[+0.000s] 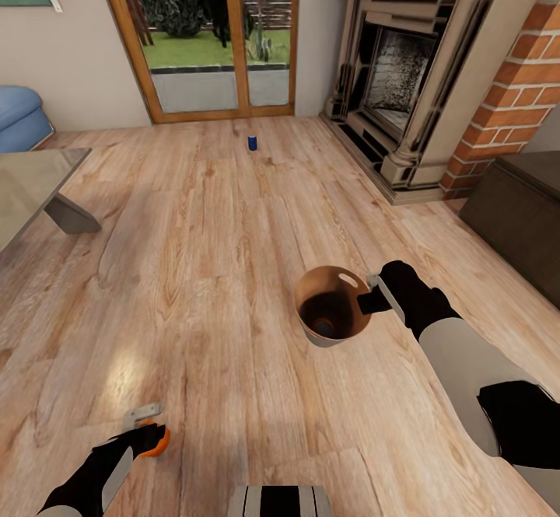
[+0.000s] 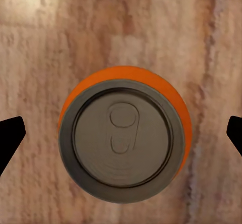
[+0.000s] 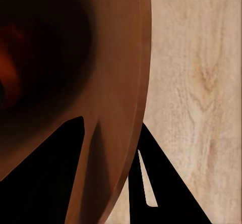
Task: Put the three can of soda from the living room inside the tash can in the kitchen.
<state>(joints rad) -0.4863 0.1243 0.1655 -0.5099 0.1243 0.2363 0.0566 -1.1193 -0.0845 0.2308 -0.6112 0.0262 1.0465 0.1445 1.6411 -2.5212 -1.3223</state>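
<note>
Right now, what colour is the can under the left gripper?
Orange can with a grey top, clearest in the left wrist view.

Trash can is held right of centre off the floor, right gripper at its right rim. One can stands far ahead, before the glass door. Another can lies near left, at left gripper. Fireplace stands far right; table left.

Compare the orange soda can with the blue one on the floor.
The orange can stands close by, between the open fingers of the left tool; the blue can stands far off near the glass door, with no tool near it. The orange can looks larger, being nearer. Both stand upright on the wood floor.
</note>
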